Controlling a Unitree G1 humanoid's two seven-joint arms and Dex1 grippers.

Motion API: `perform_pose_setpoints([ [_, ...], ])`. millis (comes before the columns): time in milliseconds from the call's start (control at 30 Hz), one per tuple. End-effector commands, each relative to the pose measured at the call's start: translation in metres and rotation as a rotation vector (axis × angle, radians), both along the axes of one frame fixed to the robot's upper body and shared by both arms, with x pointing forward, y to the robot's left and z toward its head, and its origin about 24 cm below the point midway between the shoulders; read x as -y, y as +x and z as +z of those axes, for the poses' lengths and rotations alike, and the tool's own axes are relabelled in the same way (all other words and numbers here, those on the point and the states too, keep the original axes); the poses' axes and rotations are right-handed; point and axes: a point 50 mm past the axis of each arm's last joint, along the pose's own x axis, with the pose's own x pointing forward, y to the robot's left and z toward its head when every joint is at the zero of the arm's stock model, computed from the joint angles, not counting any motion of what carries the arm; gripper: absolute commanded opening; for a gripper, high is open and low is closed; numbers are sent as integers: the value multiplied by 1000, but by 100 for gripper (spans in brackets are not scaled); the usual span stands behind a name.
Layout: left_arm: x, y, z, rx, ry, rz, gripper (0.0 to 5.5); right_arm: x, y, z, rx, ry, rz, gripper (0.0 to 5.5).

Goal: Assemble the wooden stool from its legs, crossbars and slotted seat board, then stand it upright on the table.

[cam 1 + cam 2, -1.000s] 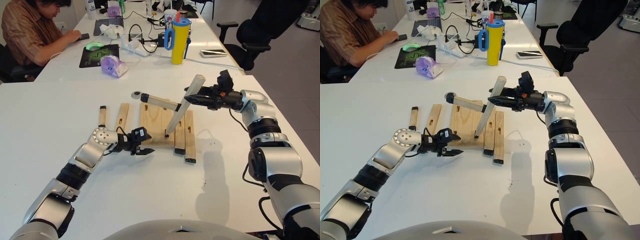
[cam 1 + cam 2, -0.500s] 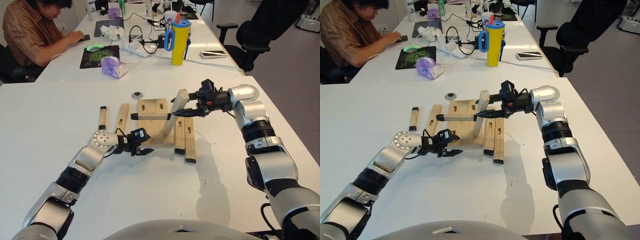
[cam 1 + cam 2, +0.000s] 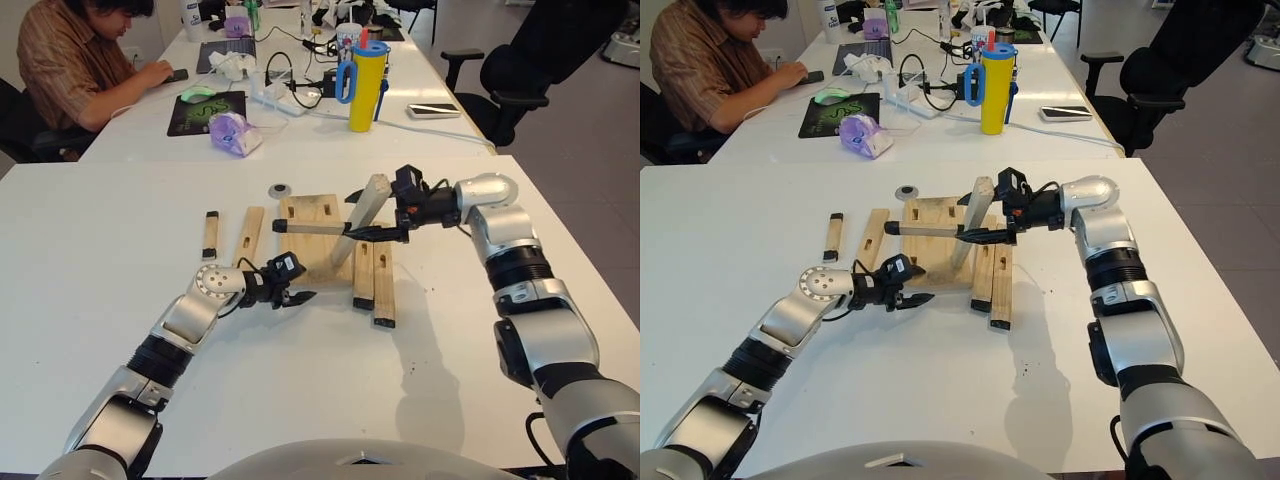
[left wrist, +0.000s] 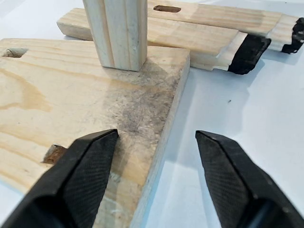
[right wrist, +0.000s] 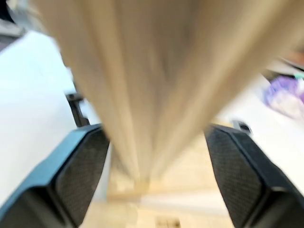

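Note:
The slotted seat board [image 3: 305, 210] lies flat mid-table. A wooden leg [image 3: 362, 215] leans up from it, foot on the board, with a crossbar [image 3: 310, 228] sticking out level over the board. My right gripper [image 3: 367, 232] is opening around the leg, one finger on each side of it [image 5: 142, 95]. My left gripper [image 3: 295, 297] is open and low at the board's near corner; in the left wrist view [image 4: 156, 137] one finger hangs over the board [image 4: 71, 95] and the other over the table. Two spare legs [image 3: 375, 282] lie right of the board.
Two more wooden pieces [image 3: 230, 234] lie left of the board, and a small round disc [image 3: 279, 189] sits behind it. On the far table stand a yellow bottle [image 3: 362, 85], a purple item [image 3: 232, 132] and a phone [image 3: 433, 110]. The table's near half is bare.
My right gripper swung the leg and crossbar down from a high tilt until the crossbar lies level over the board. The left gripper crept slightly toward the board's corner.

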Motion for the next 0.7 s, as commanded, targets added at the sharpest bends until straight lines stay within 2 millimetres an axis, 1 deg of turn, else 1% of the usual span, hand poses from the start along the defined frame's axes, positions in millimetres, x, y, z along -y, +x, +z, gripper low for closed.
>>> perform_pose_setpoints([
  [33,-50,-35,-64,-299,247,157,304,34,-9,-9,16,-150,-138,347],
  [67,-52,-36,-64,-304,248,160,304,39,-12,-11,5,-137,-190,347],
  [100,-54,-38,-64,-309,247,162,304,40,-14,-11,-32,-75,-257,347],
  [133,-55,-39,-64,-312,246,162,304,38,-18,-13,-86,-9,-315,347],
  [167,-56,-41,-64,-314,245,161,304,33,-26,-20,-128,-15,-401,347],
  [200,-59,-43,-64,-318,246,159,304,25,-41,-28,-182,-42,-423,347],
  [233,-62,-45,-63,-321,249,157,304,11,-54,-33,-210,-1,-406,347],
  [300,-70,-51,-62,-335,253,155,304,-12,-68,-48,-416,214,-624,347],
  [333,-74,-54,-61,-338,253,157,304,-20,-76,-55,-497,272,-711,347],
  [400,-77,-58,-61,-349,254,157,304,-35,-89,-65,-567,319,-842,347],
  [433,-77,-60,-60,-353,253,155,304,-40,-93,-67,-591,344,-892,347],
  [500,-76,-60,-59,-354,250,147,304,-45,-97,-69,-628,375,-1000,347],
  [600,-74,-59,-58,-350,248,138,304,-50,-103,-70,-691,367,-1098,347],
  [700,-72,-60,-58,-348,250,130,304,-56,-113,-73,-775,347,-1185,347],
])
